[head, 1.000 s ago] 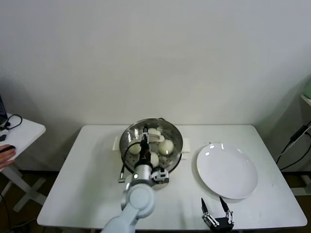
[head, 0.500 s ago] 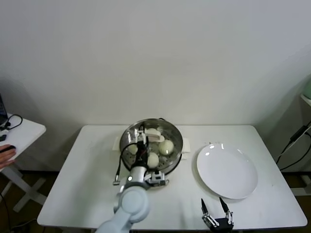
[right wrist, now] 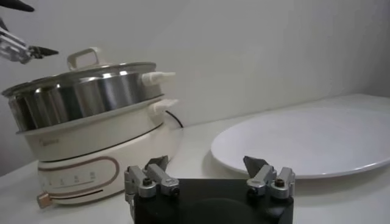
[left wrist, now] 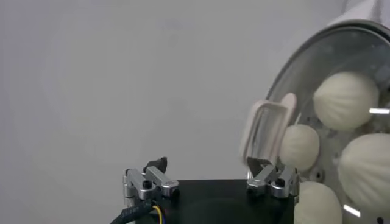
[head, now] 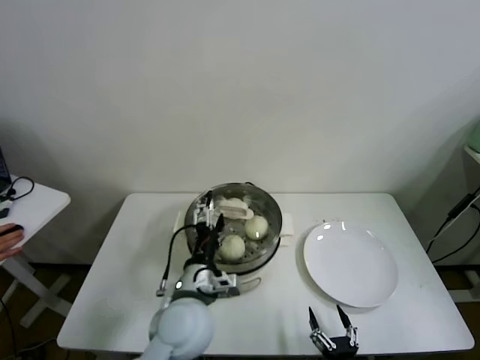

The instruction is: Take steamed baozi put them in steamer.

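Note:
The steamer (head: 278,220) stands at the table's middle back, its glass lid (head: 264,205) with a white handle (head: 237,206) resting on top. Several off-white baozi (head: 257,227) lie inside and show through the glass; in the left wrist view they appear as baozi (left wrist: 345,100) beside the handle (left wrist: 267,127). My left gripper (head: 208,223) hovers open over the steamer's left side with nothing between its fingers; it also shows as left gripper (left wrist: 209,164). My right gripper (head: 330,332) waits open at the table's front edge; in its own view the right gripper (right wrist: 207,164) faces the steamer (right wrist: 91,97).
A bare white plate (head: 350,262) lies to the right of the steamer; it is also the plate (right wrist: 304,143). A small side table (head: 34,202) with a black cable stands at far left, with a person's hand (head: 7,236) at its edge.
My left gripper has opened and drawn back from the lid handle at the steamer's middle, toward the steamer's left side. The right arm has not moved.

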`<action>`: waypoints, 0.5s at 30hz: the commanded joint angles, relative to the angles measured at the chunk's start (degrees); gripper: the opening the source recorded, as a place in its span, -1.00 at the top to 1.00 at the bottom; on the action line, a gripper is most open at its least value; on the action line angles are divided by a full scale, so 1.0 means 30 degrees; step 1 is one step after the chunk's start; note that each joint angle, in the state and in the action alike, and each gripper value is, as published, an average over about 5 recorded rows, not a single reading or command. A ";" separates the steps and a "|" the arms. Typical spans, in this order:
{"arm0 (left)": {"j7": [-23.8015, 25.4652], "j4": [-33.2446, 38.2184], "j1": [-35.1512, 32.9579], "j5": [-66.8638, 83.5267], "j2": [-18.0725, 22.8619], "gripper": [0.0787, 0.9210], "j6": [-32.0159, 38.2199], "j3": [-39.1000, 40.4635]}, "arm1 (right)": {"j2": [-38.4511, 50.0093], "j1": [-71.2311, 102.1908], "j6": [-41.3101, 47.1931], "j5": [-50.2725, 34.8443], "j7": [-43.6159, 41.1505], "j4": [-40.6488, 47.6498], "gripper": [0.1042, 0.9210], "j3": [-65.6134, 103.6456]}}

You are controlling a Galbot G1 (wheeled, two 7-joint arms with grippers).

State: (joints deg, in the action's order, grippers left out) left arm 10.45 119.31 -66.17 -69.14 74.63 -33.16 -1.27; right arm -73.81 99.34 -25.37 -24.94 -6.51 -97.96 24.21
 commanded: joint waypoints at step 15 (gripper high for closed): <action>-0.1681 -0.0485 -0.7742 2.8514 0.0470 -0.77 1.0556 -1.3369 | -0.0159 -0.0125 -0.0892 0.0979 0.1910 0.0019 -0.76 0.0159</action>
State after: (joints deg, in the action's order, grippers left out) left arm 4.97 123.10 -77.09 -23.39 75.78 -20.81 -22.51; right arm -74.17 99.04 -26.91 -23.29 -3.40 -98.04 24.51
